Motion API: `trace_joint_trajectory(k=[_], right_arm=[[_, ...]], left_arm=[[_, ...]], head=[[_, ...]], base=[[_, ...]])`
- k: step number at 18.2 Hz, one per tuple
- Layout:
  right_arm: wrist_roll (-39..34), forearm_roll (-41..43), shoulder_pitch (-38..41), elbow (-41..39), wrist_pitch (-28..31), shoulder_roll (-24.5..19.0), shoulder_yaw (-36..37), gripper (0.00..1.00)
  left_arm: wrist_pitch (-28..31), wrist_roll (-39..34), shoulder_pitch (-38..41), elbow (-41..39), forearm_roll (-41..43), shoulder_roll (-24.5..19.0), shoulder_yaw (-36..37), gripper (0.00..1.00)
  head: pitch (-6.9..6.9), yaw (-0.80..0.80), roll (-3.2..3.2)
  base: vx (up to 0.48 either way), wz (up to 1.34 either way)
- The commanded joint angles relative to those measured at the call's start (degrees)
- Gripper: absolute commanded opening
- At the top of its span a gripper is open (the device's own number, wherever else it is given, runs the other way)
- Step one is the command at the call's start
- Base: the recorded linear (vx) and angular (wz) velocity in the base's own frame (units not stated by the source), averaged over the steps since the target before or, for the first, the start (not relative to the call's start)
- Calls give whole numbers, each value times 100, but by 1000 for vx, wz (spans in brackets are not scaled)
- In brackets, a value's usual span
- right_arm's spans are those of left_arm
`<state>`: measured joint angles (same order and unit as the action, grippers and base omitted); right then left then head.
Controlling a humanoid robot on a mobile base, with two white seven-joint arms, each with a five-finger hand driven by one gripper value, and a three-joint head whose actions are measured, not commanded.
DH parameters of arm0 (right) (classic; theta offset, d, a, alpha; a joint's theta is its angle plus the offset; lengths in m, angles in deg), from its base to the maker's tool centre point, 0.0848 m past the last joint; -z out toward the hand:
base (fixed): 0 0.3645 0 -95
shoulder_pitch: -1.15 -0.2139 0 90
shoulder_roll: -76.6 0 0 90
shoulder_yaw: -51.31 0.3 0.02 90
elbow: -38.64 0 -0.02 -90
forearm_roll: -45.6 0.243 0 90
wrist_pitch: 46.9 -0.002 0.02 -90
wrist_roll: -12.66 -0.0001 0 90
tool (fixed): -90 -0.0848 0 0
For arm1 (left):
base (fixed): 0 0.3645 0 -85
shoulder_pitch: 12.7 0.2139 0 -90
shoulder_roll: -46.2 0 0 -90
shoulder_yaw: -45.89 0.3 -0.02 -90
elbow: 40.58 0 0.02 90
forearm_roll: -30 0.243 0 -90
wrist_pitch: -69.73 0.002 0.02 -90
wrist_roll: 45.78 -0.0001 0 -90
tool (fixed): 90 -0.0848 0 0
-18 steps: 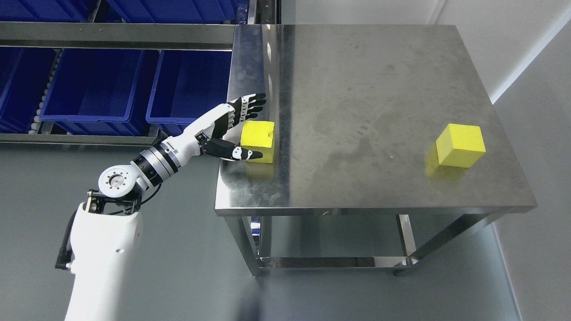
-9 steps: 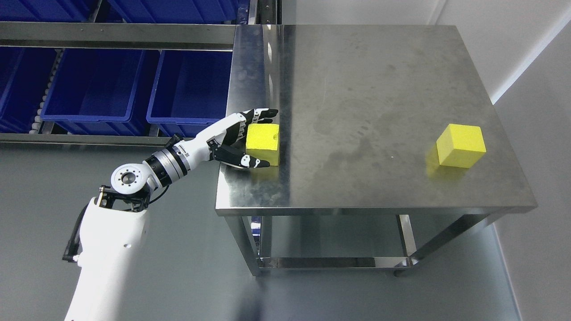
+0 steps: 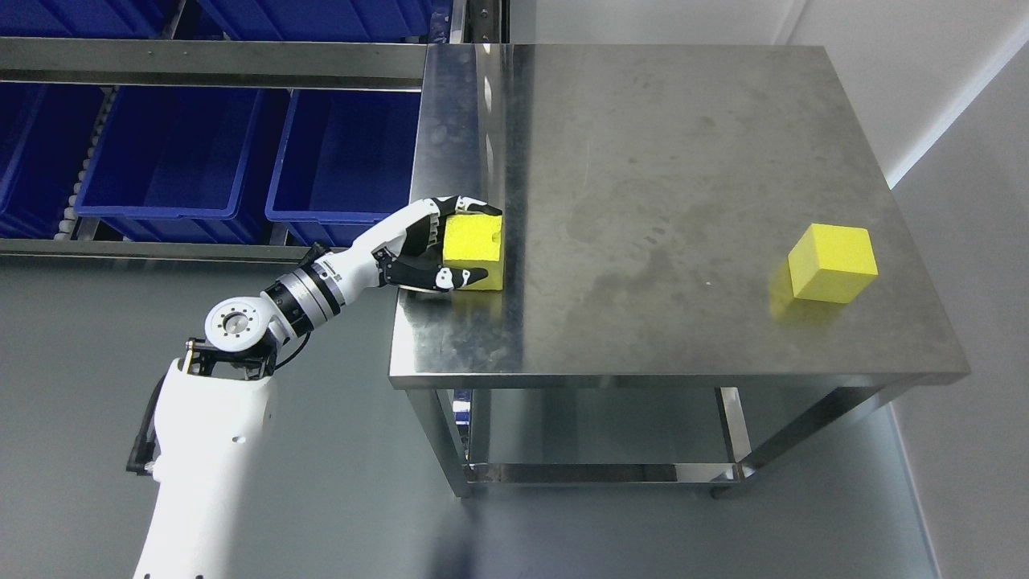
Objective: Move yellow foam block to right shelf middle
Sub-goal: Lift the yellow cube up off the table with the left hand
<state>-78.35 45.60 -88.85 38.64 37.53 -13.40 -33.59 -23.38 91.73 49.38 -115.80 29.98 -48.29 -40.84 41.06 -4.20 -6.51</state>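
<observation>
Left hand (image 3: 438, 245): fingers (image 3: 474, 207) curl over the far edge of the near block (image 3: 476, 256), thumb along its front face, so the block sits inside the grasp at the table's (image 3: 683, 161) left edge. A second block (image 3: 831, 262) lies well apart to the right. Half a second ago the fingers were straighter; they have now closed onto the block.

One foam block (image 3: 474, 253) at table (image 3: 643, 161) left edge, another block (image 3: 831, 262) far right, bins (image 3: 241, 153) left.
</observation>
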Motion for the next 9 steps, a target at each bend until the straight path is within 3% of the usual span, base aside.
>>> trace_joint_trajectory(k=[1, 5, 9], right_arm=[[-4, 0, -9, -100, 3, 100, 0, 100], [-4, 0, -18, -100, 3, 100, 0, 100], [-4, 0, -9, -100, 3, 100, 0, 100]], left_arm=[[-812, -337, -256, 69, -602, 349, -608, 37], [-1753, -2407, -407, -90, -1027, 349, -608, 38], [-2010, -4720, -389, -256, -1027, 349, -591, 39]], head=[[0, 0, 0], [0, 0, 0], [0, 0, 0]], base=[[-1, -13], [1, -9], [0, 0]])
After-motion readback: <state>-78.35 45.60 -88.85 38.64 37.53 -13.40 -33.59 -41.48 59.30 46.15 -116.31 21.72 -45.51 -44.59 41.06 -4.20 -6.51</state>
